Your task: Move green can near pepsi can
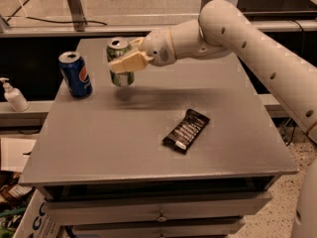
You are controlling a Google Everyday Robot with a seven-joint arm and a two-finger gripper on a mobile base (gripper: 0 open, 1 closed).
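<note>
Dark snack bar (186,130) lies flat on grey table (99,148).

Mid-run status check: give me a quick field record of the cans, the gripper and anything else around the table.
gripper: above the table's rear left, shut on the green can
green can: roughly upright, held clear of the tabletop, shadow beneath
pepsi can: upright near the table's left edge, image-left of the green can, apart from it
snack bar: dark wrapper, flat, right of centre
pump bottle: white, off the table, far left
task state: green can not yet set down
</note>
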